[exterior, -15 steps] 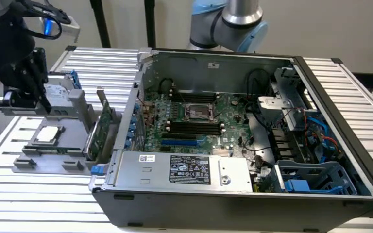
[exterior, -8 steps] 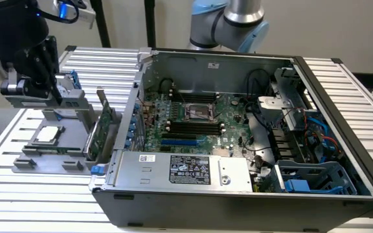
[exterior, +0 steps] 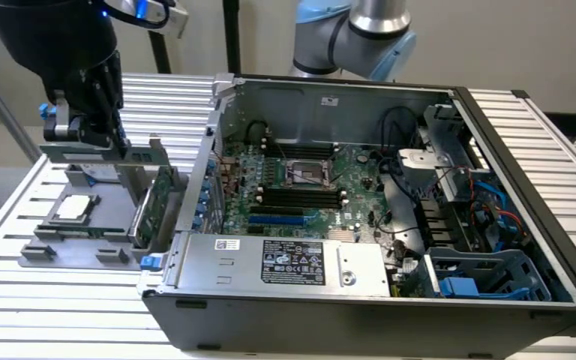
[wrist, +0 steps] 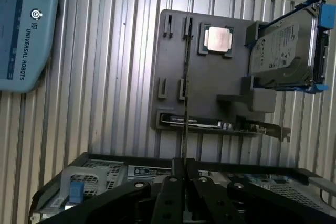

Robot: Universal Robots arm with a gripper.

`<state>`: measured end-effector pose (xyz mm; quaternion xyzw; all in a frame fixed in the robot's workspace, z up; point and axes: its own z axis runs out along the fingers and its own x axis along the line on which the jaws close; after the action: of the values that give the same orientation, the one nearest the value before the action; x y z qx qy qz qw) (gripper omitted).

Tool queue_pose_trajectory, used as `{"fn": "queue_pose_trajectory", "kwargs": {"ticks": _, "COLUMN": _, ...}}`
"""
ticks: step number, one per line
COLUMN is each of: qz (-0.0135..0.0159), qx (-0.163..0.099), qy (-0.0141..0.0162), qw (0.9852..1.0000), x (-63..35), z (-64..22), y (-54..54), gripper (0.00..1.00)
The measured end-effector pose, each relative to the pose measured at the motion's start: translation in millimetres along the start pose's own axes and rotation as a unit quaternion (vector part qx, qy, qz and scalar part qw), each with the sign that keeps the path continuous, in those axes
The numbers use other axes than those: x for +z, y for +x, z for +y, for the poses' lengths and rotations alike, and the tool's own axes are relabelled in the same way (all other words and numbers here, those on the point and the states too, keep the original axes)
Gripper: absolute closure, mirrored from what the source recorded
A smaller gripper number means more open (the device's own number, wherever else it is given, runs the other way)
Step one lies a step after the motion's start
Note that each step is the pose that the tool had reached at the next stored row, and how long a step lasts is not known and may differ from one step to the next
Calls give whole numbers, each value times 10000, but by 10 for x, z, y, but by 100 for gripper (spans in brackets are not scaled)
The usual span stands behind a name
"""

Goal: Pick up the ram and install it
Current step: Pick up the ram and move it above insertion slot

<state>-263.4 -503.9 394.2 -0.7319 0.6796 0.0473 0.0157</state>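
Open computer case [exterior: 368, 326] beside grey parts holder [wrist: 215, 80]

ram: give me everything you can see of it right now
The ram is a long, thin, narrow greenish board stick, level along its length and standing on edge. The gripper holds its upper edge near the middle, fingers shut on both faces; the wrist view sees it edge-on as a thin dark line. It hangs over the grey parts holder at the exterior view's left, outside the computer case, not in a motherboard slot. Chips cannot be made out.
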Motion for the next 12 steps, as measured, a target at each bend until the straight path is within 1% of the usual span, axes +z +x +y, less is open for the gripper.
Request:
{"fn": "queue_pose_trajectory", "kwargs": {"ticks": 6, "qz": -2, "qx": 2, "qy": -25, "qw": 10000, "x": -13, "z": -272, "y": 19, "gripper": 100}}
{"fn": "queue_pose_trajectory", "kwargs": {"ticks": 12, "qz": -6, "qx": 6, "qy": -74, "qw": 10000, "x": -23, "z": -545, "y": 36, "gripper": 100}}
